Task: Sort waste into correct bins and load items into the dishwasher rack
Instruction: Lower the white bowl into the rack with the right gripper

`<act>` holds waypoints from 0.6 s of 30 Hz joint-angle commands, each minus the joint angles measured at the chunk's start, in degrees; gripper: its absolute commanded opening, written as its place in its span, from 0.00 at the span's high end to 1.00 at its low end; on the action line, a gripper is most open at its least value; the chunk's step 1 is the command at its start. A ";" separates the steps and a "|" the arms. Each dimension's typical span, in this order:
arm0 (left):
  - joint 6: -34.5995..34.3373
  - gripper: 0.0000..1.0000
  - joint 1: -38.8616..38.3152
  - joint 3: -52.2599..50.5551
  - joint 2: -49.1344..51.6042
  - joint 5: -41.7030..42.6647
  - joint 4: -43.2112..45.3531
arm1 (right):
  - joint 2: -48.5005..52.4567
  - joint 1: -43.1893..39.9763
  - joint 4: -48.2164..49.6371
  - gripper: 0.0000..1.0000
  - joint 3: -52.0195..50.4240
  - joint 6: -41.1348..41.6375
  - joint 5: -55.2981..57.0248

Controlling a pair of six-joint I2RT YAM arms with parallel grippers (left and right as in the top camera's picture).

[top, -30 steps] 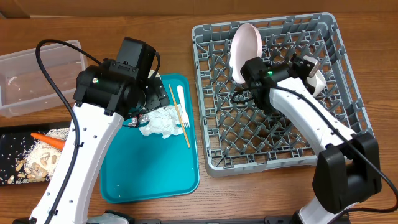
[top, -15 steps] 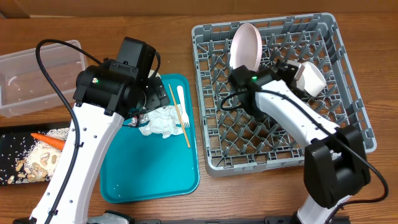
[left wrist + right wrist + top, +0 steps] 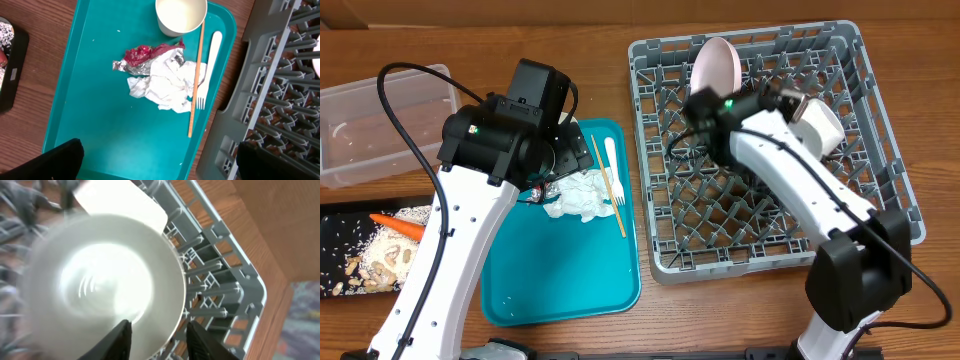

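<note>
The step in hand is loading the dishwasher rack (image 3: pixel 642 140). The right fingers (image 3: pixel 122 336) are opening and have let go of the rim of the whitish bowl (image 3: pixel 105 287), which passes between them in the blurred right wrist view. The bowl is at the rack's far right part, close to the pegs; whether it touches them cannot be told. The pale pink plate (image 3: pixel 713 65) stands on edge at the rack's far side, just beside the right arm.

The left fingers (image 3: pixel 65 159) are spread wide with nothing between them, above the teal tray (image 3: pixel 100 115). On that tray the white cup (image 3: pixel 181 15) sits at the far end and the foil wrapper (image 3: pixel 145 54) touches the crumpled napkin (image 3: pixel 167 85). The wooden stick (image 3: pixel 196 75) runs along the napkin's edge, with the white fork (image 3: pixel 209 65) just beside it. On the bench (image 3: pixel 600 30), the black tray (image 3: pixel 340 222) holds the carrot (image 3: pixel 398 226) and food scraps (image 3: pixel 375 262), and the clear tub (image 3: pixel 380 95) sits beyond it.

The next move likely calls for drawing the open fingers clear of the bowl — if bumped, it could roll or knock against the plate.
</note>
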 commanded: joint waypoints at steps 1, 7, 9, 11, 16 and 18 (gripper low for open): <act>-0.76 0.00 0.37 0.07 0.37 -0.35 -0.11 | -0.26 -0.13 -3.87 0.48 8.96 0.31 -5.03; -0.31 0.00 0.37 0.07 0.37 -0.39 -1.05 | -0.26 -0.94 -3.28 0.28 11.82 -8.02 -11.98; -0.31 0.00 0.37 0.07 0.37 -0.39 -1.05 | -0.26 -0.98 -1.62 0.27 11.54 -14.05 -15.98; -0.35 0.00 0.37 0.07 0.37 -0.39 -1.01 | -0.24 -0.98 0.39 0.23 11.34 -19.43 -19.93; -0.33 0.00 0.37 0.07 0.37 -0.37 -1.51 | -0.20 -1.84 4.57 0.12 10.64 -24.37 -23.45; -0.11 0.00 0.37 0.07 0.37 -0.39 -1.86 | -0.13 -3.06 5.97 0.12 9.79 -24.35 -23.54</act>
